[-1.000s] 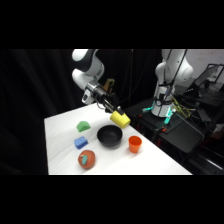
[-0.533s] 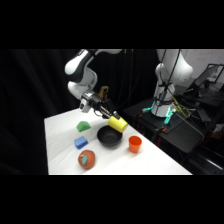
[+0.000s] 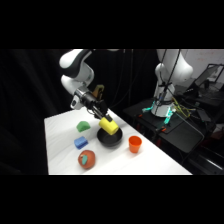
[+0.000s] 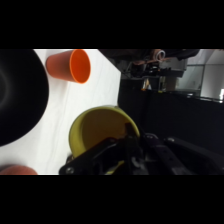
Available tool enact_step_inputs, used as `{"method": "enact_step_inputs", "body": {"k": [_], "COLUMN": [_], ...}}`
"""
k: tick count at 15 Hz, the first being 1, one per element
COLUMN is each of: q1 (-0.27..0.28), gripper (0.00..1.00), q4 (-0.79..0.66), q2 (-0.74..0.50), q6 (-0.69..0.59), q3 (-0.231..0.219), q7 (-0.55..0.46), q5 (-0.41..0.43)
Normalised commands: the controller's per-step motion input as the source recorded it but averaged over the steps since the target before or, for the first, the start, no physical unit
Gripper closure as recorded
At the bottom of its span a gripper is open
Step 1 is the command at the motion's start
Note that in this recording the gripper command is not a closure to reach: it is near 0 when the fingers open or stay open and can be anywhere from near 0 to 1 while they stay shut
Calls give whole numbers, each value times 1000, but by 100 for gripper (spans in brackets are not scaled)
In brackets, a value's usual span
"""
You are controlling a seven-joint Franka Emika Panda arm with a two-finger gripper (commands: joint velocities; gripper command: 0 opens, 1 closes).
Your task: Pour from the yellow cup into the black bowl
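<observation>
Side view: the white arm reaches over the white worktop (image 3: pixel 150 160) with its end effector (image 3: pixel 103 118) closed on the yellow cup (image 3: pixel 109 127), which is tipped on a slant directly above the black bowl (image 3: pixel 109 138). The bowl sits near the middle of the worktop. An orange cup (image 3: pixel 135 144) stands upright just to the right of the bowl. To the bowl's left lie a green object (image 3: pixel 83 127), a blue block (image 3: pixel 81 143) and a red round object with a teal patch (image 3: pixel 87 159), each apart from the others.

Wrist view: the yellow cup (image 4: pixel 101 131) fills the lower centre, its open mouth turned toward the camera, its lower rim clamped in the black linkage of the end effector (image 4: pixel 122 156). The black bowl (image 4: pixel 20 97) shows as a dark curve at the left edge. The orange cup (image 4: pixel 71 66) appears near the top, on the worktop (image 4: pixel 102 85), its mouth facing right in this tilted view. Whether anything is inside the yellow cup cannot be told.
</observation>
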Motion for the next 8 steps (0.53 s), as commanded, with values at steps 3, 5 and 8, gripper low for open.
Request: {"method": "enact_step_inputs", "body": {"k": [3,5,8], "q1": [297,286,244], "gripper": [20,20,20], "q4": [-418,-419,-367], "q2": [-582,-457,-296], "q6": [650,737,765], "q3": [-9,55,102], "q7": [304,345,406], "q5": [-250,-316,-403]}}
